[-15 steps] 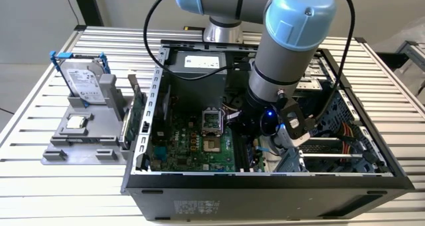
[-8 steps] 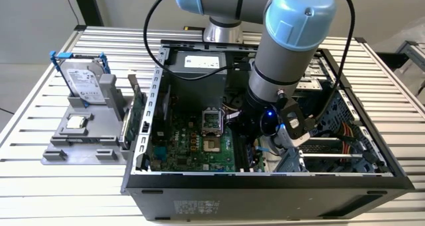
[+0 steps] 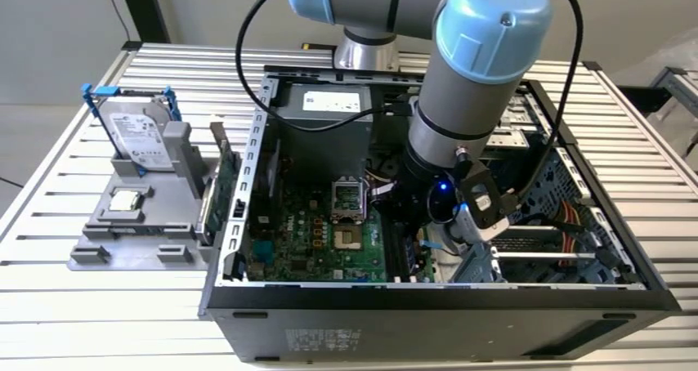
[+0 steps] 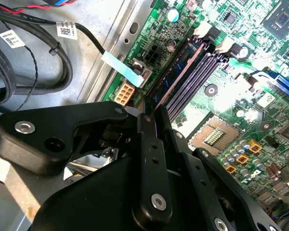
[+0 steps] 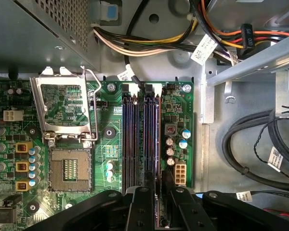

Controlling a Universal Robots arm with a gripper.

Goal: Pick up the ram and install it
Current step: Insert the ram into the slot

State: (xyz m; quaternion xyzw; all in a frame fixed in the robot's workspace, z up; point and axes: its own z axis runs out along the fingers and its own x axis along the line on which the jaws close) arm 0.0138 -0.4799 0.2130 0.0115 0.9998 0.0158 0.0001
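The ram (image 4: pixel 179 71) is a thin dark stick standing on edge in the outermost of the memory slots (image 5: pixel 135 139) on the green motherboard (image 3: pixel 316 244). In the first wrist view the ram (image 5: pixel 157 139) is a narrow dark line beside the empty slots. My gripper (image 3: pixel 423 224) is low inside the open computer case. Its black fingers (image 4: pixel 149 144) stand open around the ram's near end, where the stick's edge runs in between them. My gripper (image 5: pixel 162 192) straddles that same slot line, and my gripper (image 4: pixel 151 113) meets the ram's end.
An open processor socket (image 5: pixel 70 168) lies beside the slots. Thick black cables (image 4: pixel 33 72) and a power connector (image 5: pixel 179 172) crowd the slot's outer side. Outside the case, a grey fixture (image 3: pixel 136 232) holds a hard drive with blue rails (image 3: pixel 140 138) and a green card with a metal bracket (image 3: pixel 224 187).
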